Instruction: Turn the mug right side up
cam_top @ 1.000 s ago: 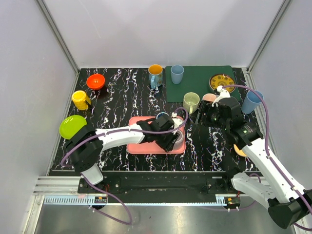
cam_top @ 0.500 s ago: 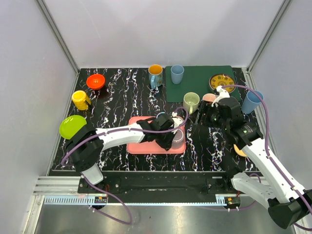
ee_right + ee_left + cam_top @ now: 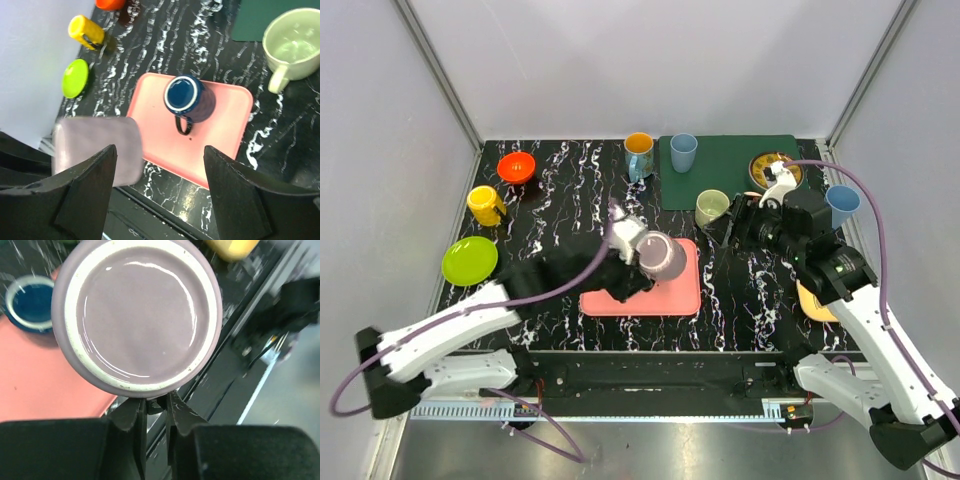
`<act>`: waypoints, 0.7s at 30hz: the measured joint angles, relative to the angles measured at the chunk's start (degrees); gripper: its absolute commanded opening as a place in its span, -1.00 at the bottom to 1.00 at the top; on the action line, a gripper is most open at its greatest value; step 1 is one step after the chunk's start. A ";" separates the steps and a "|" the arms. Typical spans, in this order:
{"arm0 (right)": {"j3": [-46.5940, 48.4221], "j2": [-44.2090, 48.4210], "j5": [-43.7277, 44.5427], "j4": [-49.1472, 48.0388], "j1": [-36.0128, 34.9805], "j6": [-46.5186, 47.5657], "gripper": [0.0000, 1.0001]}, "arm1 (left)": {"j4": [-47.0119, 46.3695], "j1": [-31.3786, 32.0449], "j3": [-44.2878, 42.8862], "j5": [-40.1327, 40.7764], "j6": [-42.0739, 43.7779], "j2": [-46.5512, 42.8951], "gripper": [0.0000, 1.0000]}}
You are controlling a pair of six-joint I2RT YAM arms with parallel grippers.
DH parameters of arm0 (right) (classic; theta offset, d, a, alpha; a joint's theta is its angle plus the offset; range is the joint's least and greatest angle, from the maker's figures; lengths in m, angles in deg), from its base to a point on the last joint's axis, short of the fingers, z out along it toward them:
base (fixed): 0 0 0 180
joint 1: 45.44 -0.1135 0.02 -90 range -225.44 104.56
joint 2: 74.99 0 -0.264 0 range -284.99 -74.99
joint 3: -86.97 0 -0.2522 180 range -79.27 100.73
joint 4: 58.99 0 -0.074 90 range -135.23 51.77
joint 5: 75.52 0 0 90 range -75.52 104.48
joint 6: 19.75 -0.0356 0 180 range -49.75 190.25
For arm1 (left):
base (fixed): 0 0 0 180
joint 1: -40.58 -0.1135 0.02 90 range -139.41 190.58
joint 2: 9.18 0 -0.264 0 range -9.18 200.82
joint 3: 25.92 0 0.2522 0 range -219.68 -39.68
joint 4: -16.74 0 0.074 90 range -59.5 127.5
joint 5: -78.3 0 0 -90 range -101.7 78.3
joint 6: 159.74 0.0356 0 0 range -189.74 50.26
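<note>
Mug [image 3: 662, 256] — lavender, above tray [image 3: 685, 295] — pinched in left end effector [image 3: 156, 402]; right end effector [image 3: 160, 165] gapes empty.

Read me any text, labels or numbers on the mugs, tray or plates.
None readable.
The lavender mug in the left gripper is plain on its base; the blue mug, pink tray and green mug carry no print.
The patterned plate shows only a blurred design, no legible letters.

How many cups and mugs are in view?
7: purple mug in left gripper; dark blue mug on pink tray; pale green mug by green mat; light blue cup on it; orange-lined mug beside it; yellow mug far left; blue cup far right. More may be hidden.
</note>
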 measured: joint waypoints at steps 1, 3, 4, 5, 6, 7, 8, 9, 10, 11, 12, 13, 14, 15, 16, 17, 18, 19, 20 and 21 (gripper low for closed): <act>0.66 0.11 -1.27 -0.35 0.00 0.11 0.52 | -0.87 -0.02 0.04 0.50 -0.59 -3.34 -1.00; 0.87 0.59 -4.31 -1.57 0.00 0.00 0.53 | -4.59 -0.66 1.27 1.11 -2.62 -9.40 -1.00; 0.79 0.76 -5.81 -2.01 0.00 -0.33 0.54 | -8.09 -1.73 3.19 1.05 -4.15 -12.59 -1.00; 0.24 1.07 -8.41 -3.30 0.00 -1.01 0.55 | -10.58 -2.75 4.92 1.01 -5.64 -14.69 -1.00; -0.42 1.36 -10.71 -4.48 0.00 -1.60 0.55 | -13.60 -4.70 7.13 0.31 -7.98 -17.29 -1.00; -1.25 1.60 -12.79 -5.77 -0.02 -2.56 0.56 | -16.35 -6.73 9.18 -0.35 -10.21 -18.95 -1.00; -2.16 1.77 -14.80 -7.15 -0.04 -3.30 0.57 | -20.02 -9.16 11.65 -1.29 -12.96 -20.44 -1.00; -3.89 2.05 -18.08 -9.77 -0.04 -4.70 0.59 | -22.93 -11.19 13.55 -2.25 -15.41 -21.05 -1.00; -5.22 2.14 -20.50 -11.45 -0.04 -6.14 0.60 | -26.60 -12.98 15.52 -3.23 -18.08 -21.11 -1.00; -6.99 2.19 -23.47 -14.12 -0.07 -7.91 0.61 | -30.32 -14.16 17.40 -4.55 -20.65 -21.07 -1.00; -8.94 2.16 -26.18 -17.20 -0.11 -9.90 0.62 | -33.86 -14.99 19.10 -6.08 -23.26 -20.28 -1.00; -10.43 2.10 -28.22 -19.69 -0.11 -11.67 0.63 | -36.41 -15.26 20.28 -7.37 -25.29 -19.58 -1.00; -12.59 1.99 -31.06 -23.65 -0.11 -14.47 0.64 | -39.69 -15.39 21.68 -8.83 -27.61 -18.84 -1.00; -13.88 1.79 -32.79 -26.34 -0.11 -16.22 0.64 | -43.32 -15.39 23.08 -10.60 -30.05 -18.03 -1.00; -15.28 1.46 -34.91 -29.81 -0.11 -18.64 0.64 | -46.10 -15.39 24.00 -11.76 -31.82 -17.44 -1.00; -15.91 1.11 -36.24 -31.82 -0.11 -20.11 0.64 | -49.33 -15.39 24.92 -12.96 -33.83 -16.79 -1.00; -16.39 0.63 -37.77 -34.36 -0.11 -21.73 0.64 | -52.89 -15.39 25.64 -14.40 -35.91 -16.02 -1.00; -16.68 0.09 -39.12 -37.00 -0.11 -23.32 0.64 | -55.80 -15.37 26.03 -15.30 -37.44 -15.37 -1.00; -16.85 -0.50 -40.48 -39.98 -0.11 -24.92 0.63 | -59.65 -15.39 26.58 -16.11 -39.19 -14.62 -1.00; -16.96 -1.05 -41.68 -42.86 -0.11 -26.40 0.62 | -62.97 -15.39 26.91 -16.74 -40.74 -14.01 -1.00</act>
